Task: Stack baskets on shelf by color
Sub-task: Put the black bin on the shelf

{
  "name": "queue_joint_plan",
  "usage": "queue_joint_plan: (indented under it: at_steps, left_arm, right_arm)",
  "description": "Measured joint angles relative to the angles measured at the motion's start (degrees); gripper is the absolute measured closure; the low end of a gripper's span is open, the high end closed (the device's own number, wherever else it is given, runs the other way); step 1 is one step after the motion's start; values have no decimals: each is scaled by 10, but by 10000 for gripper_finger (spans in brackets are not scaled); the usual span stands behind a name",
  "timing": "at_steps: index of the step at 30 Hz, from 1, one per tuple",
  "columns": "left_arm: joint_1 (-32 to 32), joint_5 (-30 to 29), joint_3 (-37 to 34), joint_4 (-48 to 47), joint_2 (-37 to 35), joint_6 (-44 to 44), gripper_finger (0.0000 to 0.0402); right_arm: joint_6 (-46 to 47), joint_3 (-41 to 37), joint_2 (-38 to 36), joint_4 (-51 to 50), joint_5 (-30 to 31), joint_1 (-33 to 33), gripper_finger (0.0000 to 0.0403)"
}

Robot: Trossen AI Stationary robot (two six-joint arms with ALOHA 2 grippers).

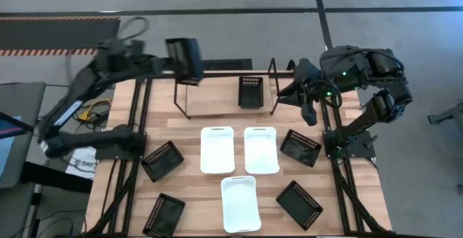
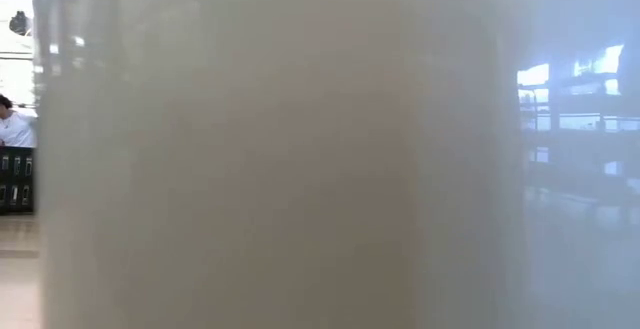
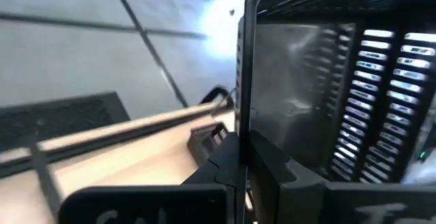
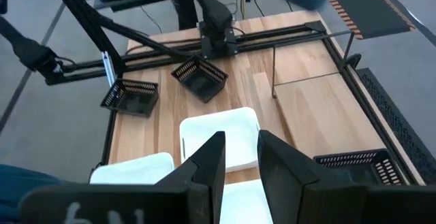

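the left gripper (image 1: pixel 168 63) hangs above the shelf's (image 1: pixel 217 102) left end, its jaws pinching the wall of a black basket (image 1: pixel 184 59) held tilted in the air; in the left wrist view that basket (image 3: pixel 340 88) fills the frame beside the fingers (image 3: pixel 225 163), with the shelf's wire rail and wood panel below.

the right gripper (image 1: pixel 307 115) hovers just off the shelf's right end, over the tabletop (image 1: pixel 195 187). its jaws are spread a little, with a narrow gap showing between the fingers (image 4: pixel 204 163) in the right wrist view, and nothing is between them.

a second black basket (image 1: pixel 250 91) sits on the shelf's wood panel, toward the right. on the tabletop in front of the shelf lie three white baskets: two side by side (image 1: pixel 217 150) (image 1: pixel 261 150) and a third (image 1: pixel 239 203) nearer the front edge, between them. four more black baskets lie around these: two on the left (image 1: pixel 162 159) (image 1: pixel 163 214) and two on the right (image 1: pixel 300 147) (image 1: pixel 299 204).

the low view is almost wholly blocked by a pale surface close to the lens (image 2: pixel 280 149); a person shows at its far left edge.
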Motion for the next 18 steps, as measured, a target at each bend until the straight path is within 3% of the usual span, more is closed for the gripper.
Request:
queue_joint_plan:
  at_steps: [6,12,18]
  left_arm:
    - [-60,-63,0,39,119,-19,401]
    - [-83,-149,0,-38,195,-98,401]
    - [-105,-163,0,-86,252,-152,401]
  right_arm:
    - [-11,0,-3,0,0,0,296]
    - [-22,0,-3,-4,0,0,296]
    - [-25,0,-3,-18,0,0,296]
